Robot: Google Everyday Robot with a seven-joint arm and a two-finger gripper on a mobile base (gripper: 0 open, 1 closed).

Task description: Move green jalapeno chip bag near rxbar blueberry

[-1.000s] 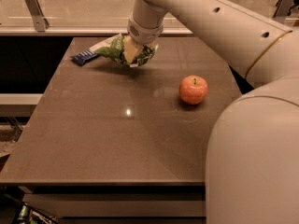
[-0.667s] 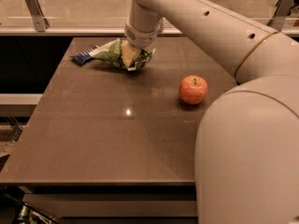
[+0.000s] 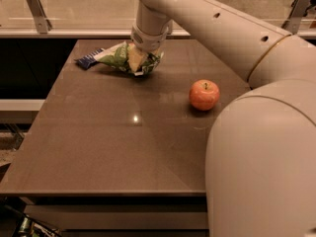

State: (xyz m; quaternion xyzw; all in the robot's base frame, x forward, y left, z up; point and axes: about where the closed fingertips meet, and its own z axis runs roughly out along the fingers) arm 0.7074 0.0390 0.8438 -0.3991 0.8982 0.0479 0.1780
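The green jalapeno chip bag [image 3: 114, 57] lies crinkled at the far left of the brown table [image 3: 113, 142], low on or just above its surface. My gripper [image 3: 137, 59] comes down from above and is opening at the bag's right part. The rxbar blueberry [image 3: 89, 61] is a small dark blue wrapper right at the bag's left end, touching or partly under it. My arm hides the bag's upper right edge.
A red apple [image 3: 204, 94] sits on the table's right side, apart from the bag. My large white arm [image 3: 256, 132] fills the right foreground. A counter with metal brackets [image 3: 35, 6] runs behind the table. The table's left edge drops off into a dark gap.
My gripper has lowered the chip bag a little, and its left end still reaches the blue bar. The apple has not moved.
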